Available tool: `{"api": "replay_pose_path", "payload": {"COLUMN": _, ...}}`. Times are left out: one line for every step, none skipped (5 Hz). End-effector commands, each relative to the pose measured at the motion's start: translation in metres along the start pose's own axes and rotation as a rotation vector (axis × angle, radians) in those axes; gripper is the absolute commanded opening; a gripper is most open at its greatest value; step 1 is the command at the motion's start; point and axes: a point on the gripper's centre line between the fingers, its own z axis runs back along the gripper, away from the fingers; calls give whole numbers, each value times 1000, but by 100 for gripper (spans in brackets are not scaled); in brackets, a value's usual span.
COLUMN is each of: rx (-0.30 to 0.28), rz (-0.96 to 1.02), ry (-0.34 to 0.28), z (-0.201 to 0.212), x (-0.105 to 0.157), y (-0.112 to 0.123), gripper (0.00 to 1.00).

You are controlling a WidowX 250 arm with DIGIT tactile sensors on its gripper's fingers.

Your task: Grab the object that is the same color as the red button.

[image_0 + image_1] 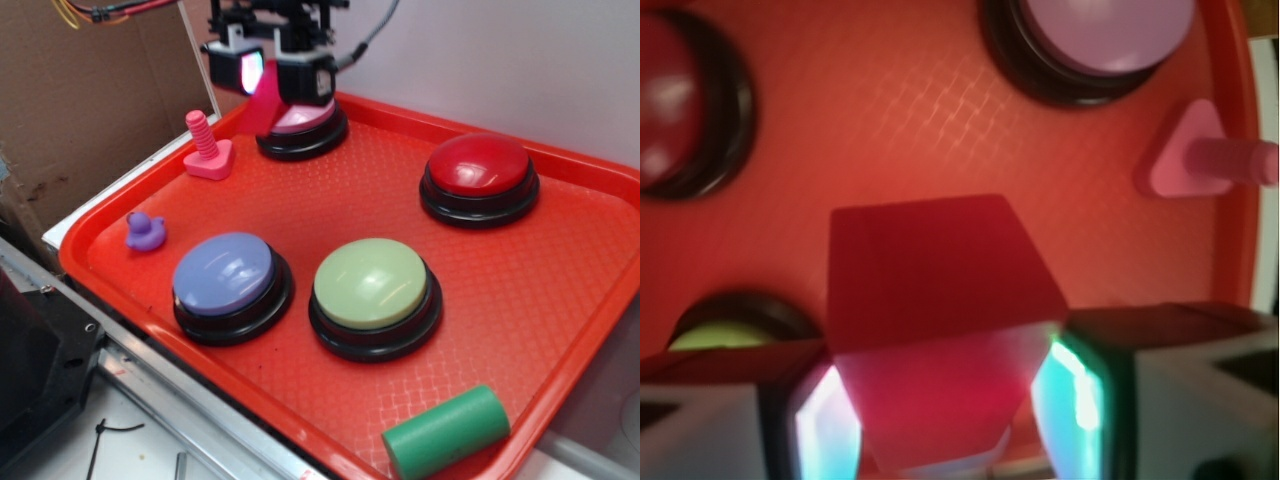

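My gripper is shut on the small red wedge and holds it above the back of the tray, in front of the pink-topped button. In the wrist view the red wedge fills the gap between the two glowing pads, which press on both its sides, with my gripper shut on it. The red button, with a glossy dark red dome on a black base, stands at the back right of the tray and shows at the left edge of the wrist view.
The red tray also holds a pink screw toy, a purple duck, a blue-purple button, a pale green button and a green cylinder at the front. Cardboard stands at the left.
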Motion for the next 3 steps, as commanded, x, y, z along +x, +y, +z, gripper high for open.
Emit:
{"api": "replay_pose_path", "payload": {"rx": -56, "rz": 78, "ry": -228, "z": 102, "x": -52, "y": -7, "gripper": 0}}
{"api": "replay_pose_path", "payload": {"rx": -54, "rz": 134, "ry": -244, "z": 148, "x": -72, "y": -10, "gripper": 0}}
{"api": "replay_pose_path", "payload": {"rx": -57, "rz": 161, "ry": -234, "z": 149, "x": -72, "y": -9, "gripper": 0}}
